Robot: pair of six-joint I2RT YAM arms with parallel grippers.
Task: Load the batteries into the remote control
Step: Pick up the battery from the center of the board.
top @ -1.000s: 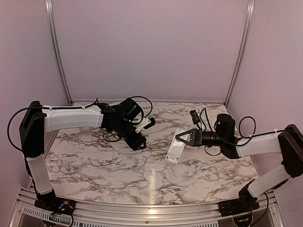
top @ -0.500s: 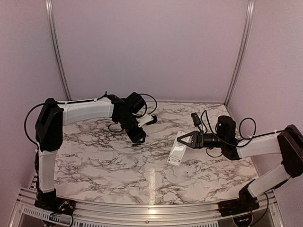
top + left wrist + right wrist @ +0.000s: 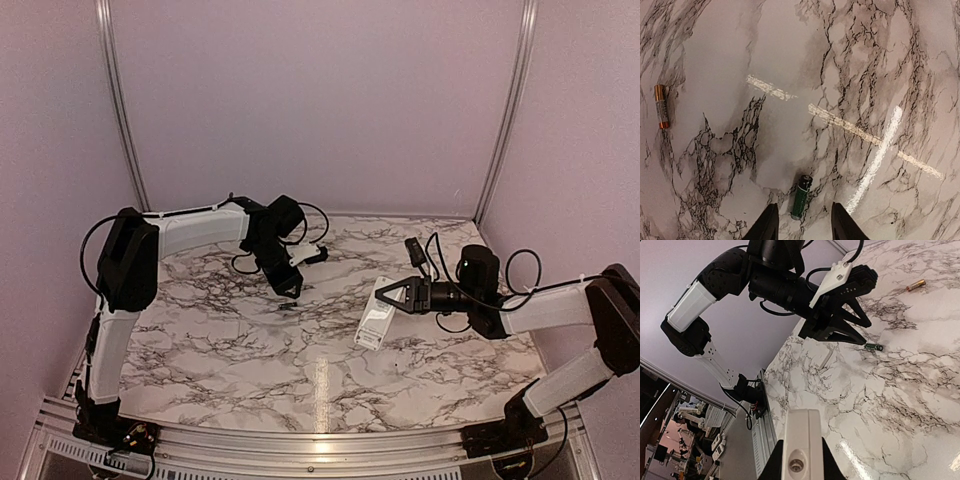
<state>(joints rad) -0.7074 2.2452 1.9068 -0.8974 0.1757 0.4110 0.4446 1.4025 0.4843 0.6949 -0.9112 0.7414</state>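
Left end effector (image 3: 291,289) is pointing down at the marble surface (image 3: 200,330) in the top view, left of centre and toward the back. The green battery (image 3: 288,305), only a tiny dark stick from up here, is lying just under its tip. Right end effector (image 3: 383,294) is clamping the white remote control (image 3: 373,322) by one end, and the handset is slanting down toward the surface. Whether its lower end is touching cannot be told.

Through the left wrist camera, the two fingers (image 3: 767,225) are standing apart and gripping nothing. The green battery (image 3: 801,197) is lying flat on the surface between their tips, black cap pointing away. Contact with either finger cannot be told. A copper battery (image 3: 661,106) is lying well apart, at the left edge.

Through the right wrist camera, the remote control (image 3: 800,440) is showing end-on, pinched from both sides. Beyond it the left end effector (image 3: 862,337) is hanging just beside the green battery (image 3: 873,346), with the copper battery (image 3: 915,285) resting farther off.
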